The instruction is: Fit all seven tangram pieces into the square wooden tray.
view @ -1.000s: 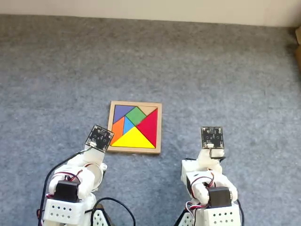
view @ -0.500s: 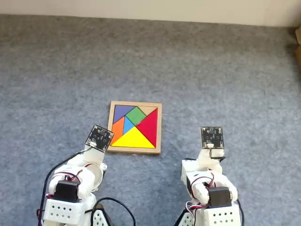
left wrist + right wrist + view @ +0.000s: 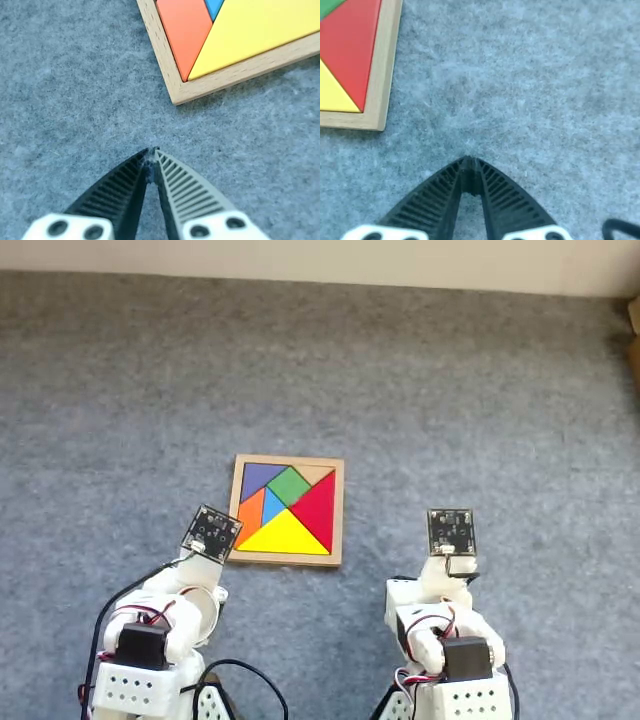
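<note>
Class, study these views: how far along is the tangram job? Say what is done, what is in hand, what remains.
Done, apparently: the wooden tray is filled edge to edge with coloured pieces, including the yellow triangle and red triangle, with no gap showing. In hand: nothing; the left gripper and right gripper are shut and empty over the grey mat beside the tray. Left: probably nothing.

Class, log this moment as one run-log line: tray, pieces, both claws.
tray: full | pieces: all seated | left claw: shut, empty, near tray corner | right claw: shut, empty, beside tray
</note>
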{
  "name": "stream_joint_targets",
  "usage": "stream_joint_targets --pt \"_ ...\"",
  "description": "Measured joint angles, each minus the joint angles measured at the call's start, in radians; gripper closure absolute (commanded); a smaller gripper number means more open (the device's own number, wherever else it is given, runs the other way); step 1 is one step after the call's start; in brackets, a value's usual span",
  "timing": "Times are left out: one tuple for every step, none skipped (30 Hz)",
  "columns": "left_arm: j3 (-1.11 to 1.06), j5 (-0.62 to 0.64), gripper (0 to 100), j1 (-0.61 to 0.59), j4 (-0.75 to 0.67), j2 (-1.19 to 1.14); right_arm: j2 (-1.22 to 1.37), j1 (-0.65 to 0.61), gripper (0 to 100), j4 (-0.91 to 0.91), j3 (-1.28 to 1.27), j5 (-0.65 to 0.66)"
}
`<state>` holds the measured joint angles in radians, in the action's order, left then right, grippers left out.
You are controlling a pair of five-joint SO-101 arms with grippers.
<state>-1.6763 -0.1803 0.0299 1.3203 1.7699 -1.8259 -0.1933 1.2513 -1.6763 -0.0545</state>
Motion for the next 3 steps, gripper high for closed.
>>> stream_joint_targets --pt "0.0 0.0 99 0.0 0.0 0.0 0.0 0.0 98.6 0.0 0.0 0.0" --pt "0.0 0.0 99 0.0 0.0 0.0 0.0 0.0 98.6 0.0 0.0 0.0" --pt "0.0 0.0 99 0.0 0.0 0.0 0.0 0.0 98.6 0.0 0.0 0.0"
